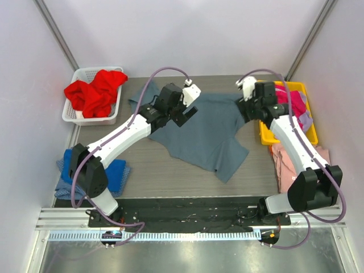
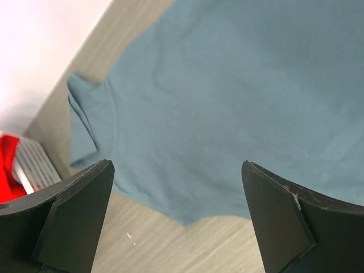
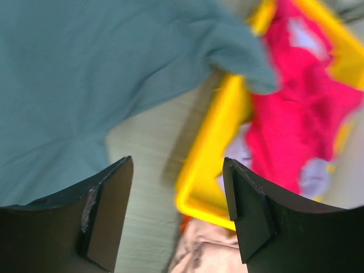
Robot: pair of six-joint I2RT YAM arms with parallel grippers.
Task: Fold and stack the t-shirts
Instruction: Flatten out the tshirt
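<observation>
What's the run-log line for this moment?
slate-blue t-shirt: spread on table, unfolded | left gripper: open, above it | right gripper: open, beside yellow bin | held: nothing

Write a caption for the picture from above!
The left claw and right claw hang open over a blue-grey t-shirt on the table; a red shirt fills the white basket.
</observation>
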